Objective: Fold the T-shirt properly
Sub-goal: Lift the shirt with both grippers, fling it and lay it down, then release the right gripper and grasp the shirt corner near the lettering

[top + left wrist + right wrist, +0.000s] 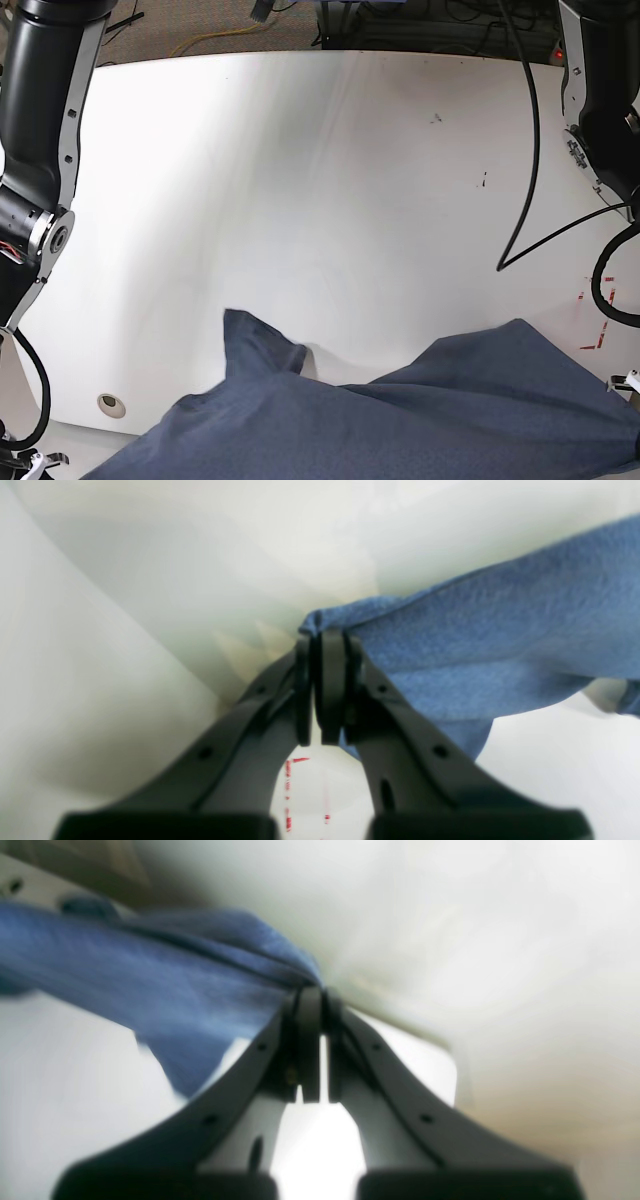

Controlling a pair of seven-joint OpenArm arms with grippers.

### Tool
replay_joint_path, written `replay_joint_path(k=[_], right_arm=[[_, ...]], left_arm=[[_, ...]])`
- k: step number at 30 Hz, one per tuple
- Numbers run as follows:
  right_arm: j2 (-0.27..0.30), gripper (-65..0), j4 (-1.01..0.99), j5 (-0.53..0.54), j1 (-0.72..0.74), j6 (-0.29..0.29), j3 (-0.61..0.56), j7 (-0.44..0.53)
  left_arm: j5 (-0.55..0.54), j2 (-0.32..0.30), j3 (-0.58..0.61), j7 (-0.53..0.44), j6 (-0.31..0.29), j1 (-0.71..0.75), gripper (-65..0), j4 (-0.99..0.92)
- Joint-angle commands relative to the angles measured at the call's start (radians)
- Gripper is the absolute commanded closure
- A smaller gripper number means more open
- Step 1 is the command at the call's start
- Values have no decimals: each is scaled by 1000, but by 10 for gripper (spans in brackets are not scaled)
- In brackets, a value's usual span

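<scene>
T-shirt [430, 410] — soft heathered blue, seemingly bunched, pinched by both grippers

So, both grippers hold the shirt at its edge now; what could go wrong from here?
1. Each grip is thin: the left gripper and the right gripper pinch only a small bunched edge of the T-shirt, so the cloth may slip out if pulled.
2. In the base view a pointed part of the fabric sticks up and wrinkles run across it; a fold made now could come out crooked.
3. The shirt is held up above the table and may land bunched.
</scene>
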Motion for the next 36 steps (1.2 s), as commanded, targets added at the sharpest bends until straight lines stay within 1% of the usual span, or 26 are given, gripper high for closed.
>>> replay_joint_path(k=[1, 4, 7, 10, 13, 14, 17, 19, 20, 22, 25, 26, 29, 30, 32, 33, 36], right_arm=[[18, 0, 12, 37, -9, -2, 30, 19], [54, 0, 12, 122, -95, -2, 76, 17], [90, 0, 14, 204, -223, -2, 105, 17], [102, 0, 66, 249, -355, -2, 140, 17], [103, 0, 158, 255, -511, -2, 201, 17], [99, 0, 187, 258, -566, -2, 220, 17], [53, 0, 264, 252, -707, -2, 269, 17], [28, 0, 287, 252, -775, -2, 295, 19], [7, 0, 288, 252, -812, -2, 306, 22], [-16, 0, 287, 249, -850, -2, 315, 28], [-50, -5, 287, 221, -904, -2, 313, 69], [-64, -40, 287, 201, -915, -2, 313, 86], [-108, -179, 285, 135, -918, -2, 313, 106], [-124, -250, 285, 105, -916, -2, 315, 109], [-147, -342, 285, 62, -905, -2, 317, 116], [-162, -401, 281, 37, -888, -2, 313, 123], [-193, -506, 218, -23, -839, -2, 312, 140]], left_arm=[[12, -11, -3, -15, 5, -7, -6, 6], [5, -11, -8, -15, 5, 32, -6, 25], [-28, -14, -11, -15, 5, 119, -6, 52], [-38, -14, -12, -15, 5, 219, -6, 74], [-41, -11, -17, -15, 5, 329, -6, 95], [-46, -11, -25, -15, 5, 372, -4, 103], [-74, -10, -62, -15, 5, 507, -4, 108], [-103, -10, -75, -17, 5, 579, -4, 108], [-121, -10, -78, -18, 5, 624, -4, 108], [-140, -10, -82, -20, 5, 676, -4, 109], [-155, -10, -117, -22, 5, 759, -4, 109], [-155, -10, -131, -22, 5, 787, -4, 109], [-156, -10, -146, -22, 5, 830, -4, 108], [-156, -10, -152, -22, 5, 839, -4, 108], [-156, -10, -167, -22, 5, 851, -4, 108], [-156, -11, -180, -22, 5, 862, -4, 106], [-156, -11, -200, -22, 5, 883, -4, 108]])
